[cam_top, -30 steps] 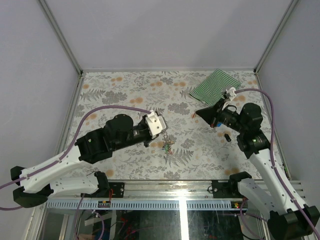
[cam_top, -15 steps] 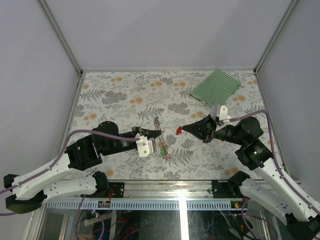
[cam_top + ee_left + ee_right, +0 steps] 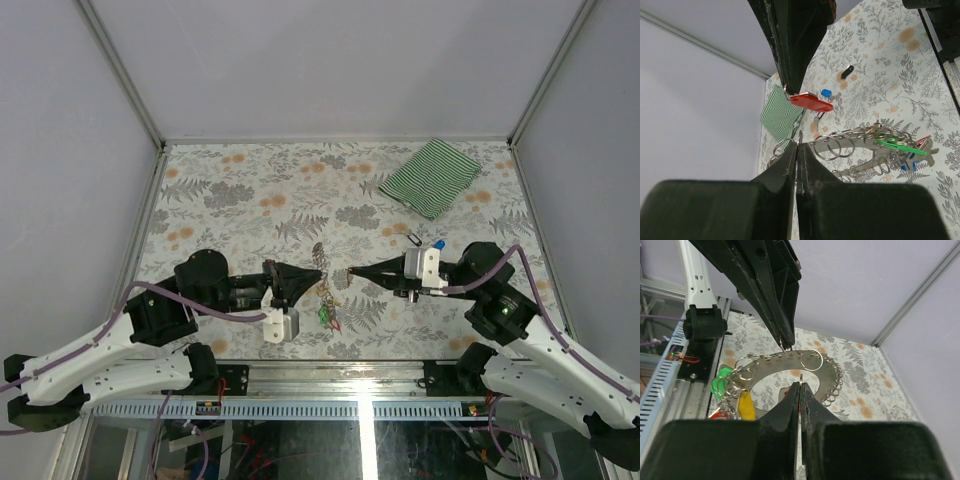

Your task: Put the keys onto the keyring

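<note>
You have a floral-patterned table [image 3: 230,200] boxed in by plain grey walls [image 3: 330,60]. Left of the green-striped cloth [image 3: 432,176] and nearer the arm bases, the keyring [image 3: 790,361] is held up off the table. Its long axis runs from the cloth's side toward the bases, with the keys [image 3: 330,313] bunched at the near end. The left hand [image 3: 304,271] is pinched on the keyring, and the right hand [image 3: 352,272] nips a red-tagged key [image 3: 811,102].

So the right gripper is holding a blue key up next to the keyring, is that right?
Not blue. The key held by the right gripper has a red tag, as the left wrist view shows. It is up next to the keyring.
</note>
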